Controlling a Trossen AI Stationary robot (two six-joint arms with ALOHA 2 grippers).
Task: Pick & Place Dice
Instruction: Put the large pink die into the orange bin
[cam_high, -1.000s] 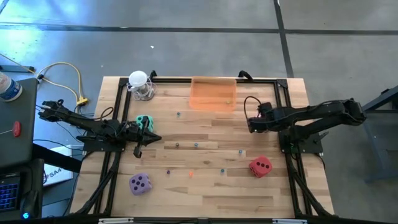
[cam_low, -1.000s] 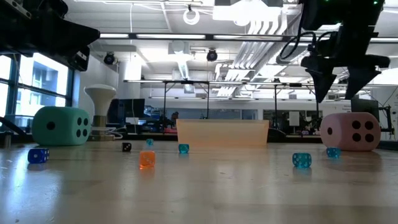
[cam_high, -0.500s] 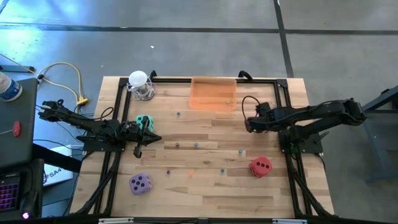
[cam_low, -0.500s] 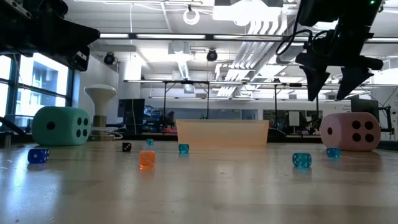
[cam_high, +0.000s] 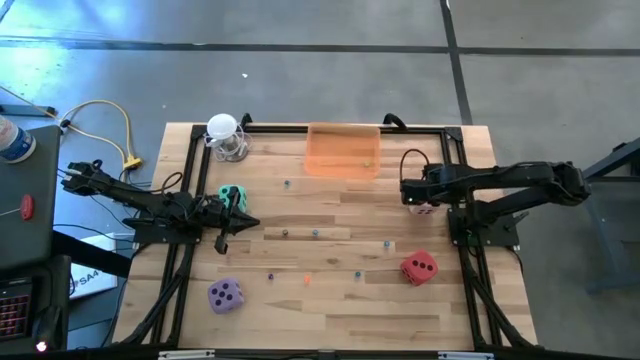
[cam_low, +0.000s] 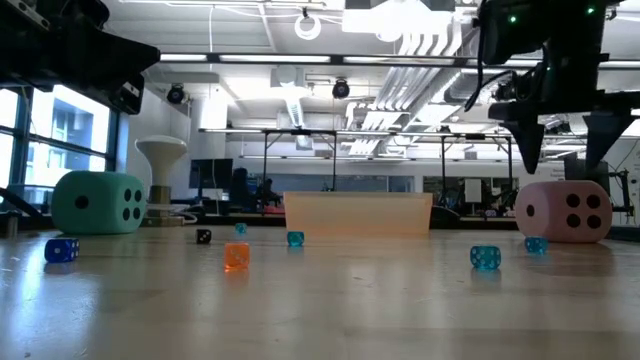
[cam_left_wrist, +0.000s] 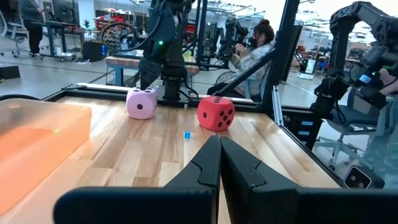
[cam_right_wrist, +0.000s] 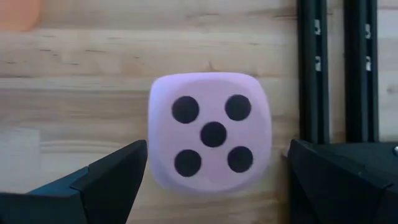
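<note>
the right gripper hangs directly over the pink die, fingers spread wide to either side and clear of it. the die sits on the table, five pips up. the left gripper, fingers pressed together, waits beside the teal die.

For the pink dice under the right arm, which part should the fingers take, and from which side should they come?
Probably from straight above: the pink dice sits flat on the table, five pips up, with the open right gripper spread either side of it. Close on two opposite side faces; one side lies near the black rail, so clearance looks tighter there.
</note>
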